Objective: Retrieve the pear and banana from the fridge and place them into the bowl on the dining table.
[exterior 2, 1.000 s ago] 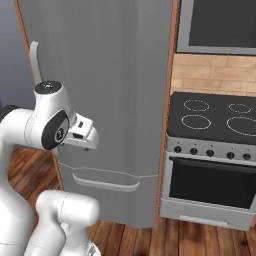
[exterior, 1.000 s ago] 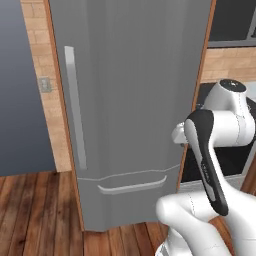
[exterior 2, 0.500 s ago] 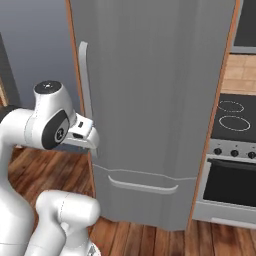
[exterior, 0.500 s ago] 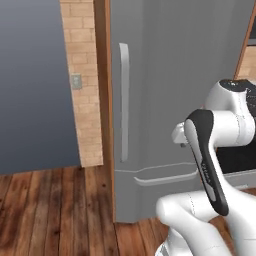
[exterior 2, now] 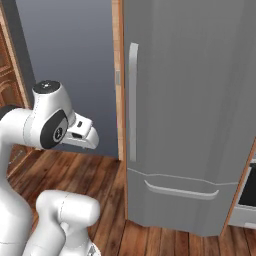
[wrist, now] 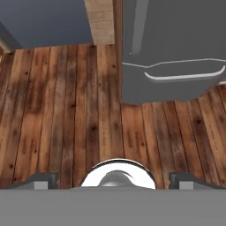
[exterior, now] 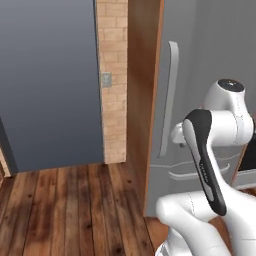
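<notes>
The fridge (exterior: 210,60) is a tall grey unit with its door shut, standing right of centre in the left base view and also seen as the fridge (exterior 2: 190,100) and the fridge (wrist: 176,35). Its long pale bar handle (exterior 2: 132,100) runs upright near the door's left edge, with a drawer handle (exterior 2: 182,192) lower down. The pear and banana are hidden behind the shut door. The bowl and dining table are out of view. My gripper (wrist: 114,178) hangs over the wooden floor, short of the fridge, its fingertips (wrist: 44,180) wide apart and empty.
Wooden plank floor (wrist: 66,110) spreads in front of the fridge. A wooden side panel (exterior: 142,100), a brick strip (exterior: 112,75) and a dark blue-grey wall (exterior: 50,85) stand to the fridge's left. An oven edge (exterior 2: 248,190) shows at the right.
The whole picture has slid: the cameras moved with the base, so the fridge now sits further right and more of the blue-grey wall has come into view. The arm keeps its pose, gripper still open.
</notes>
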### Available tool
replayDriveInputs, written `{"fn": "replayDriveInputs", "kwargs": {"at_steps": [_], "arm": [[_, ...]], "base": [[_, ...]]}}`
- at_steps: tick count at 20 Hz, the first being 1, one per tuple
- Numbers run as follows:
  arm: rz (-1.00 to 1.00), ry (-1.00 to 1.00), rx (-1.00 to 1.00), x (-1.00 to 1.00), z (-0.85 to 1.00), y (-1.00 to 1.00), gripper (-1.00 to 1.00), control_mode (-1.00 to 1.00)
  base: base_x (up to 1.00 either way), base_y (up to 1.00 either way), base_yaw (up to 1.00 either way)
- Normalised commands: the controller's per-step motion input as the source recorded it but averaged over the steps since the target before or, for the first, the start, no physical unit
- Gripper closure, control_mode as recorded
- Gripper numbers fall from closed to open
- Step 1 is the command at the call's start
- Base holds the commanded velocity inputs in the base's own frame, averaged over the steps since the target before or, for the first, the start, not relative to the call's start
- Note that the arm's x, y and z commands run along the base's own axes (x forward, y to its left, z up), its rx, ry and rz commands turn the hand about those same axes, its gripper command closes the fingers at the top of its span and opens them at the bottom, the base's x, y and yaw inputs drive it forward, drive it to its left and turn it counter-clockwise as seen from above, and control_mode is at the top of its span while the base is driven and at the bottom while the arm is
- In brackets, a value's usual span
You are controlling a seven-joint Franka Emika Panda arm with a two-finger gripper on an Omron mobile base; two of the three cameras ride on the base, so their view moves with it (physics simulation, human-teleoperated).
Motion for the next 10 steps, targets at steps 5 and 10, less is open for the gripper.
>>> {"fn": "replayDriveInputs", "kwargs": {"at_steps": [5,10], "arm": [[0.0,0.0,0.0,0.0,0.0,0.0,-1.0,1.0],[-0.05,-0.05,0.0,-0.02,0.0,0.0,-1.0,-1.0]], "base": [[-0.37,0.16,-0.04],[-0.16,0.0,-0.07]]}}
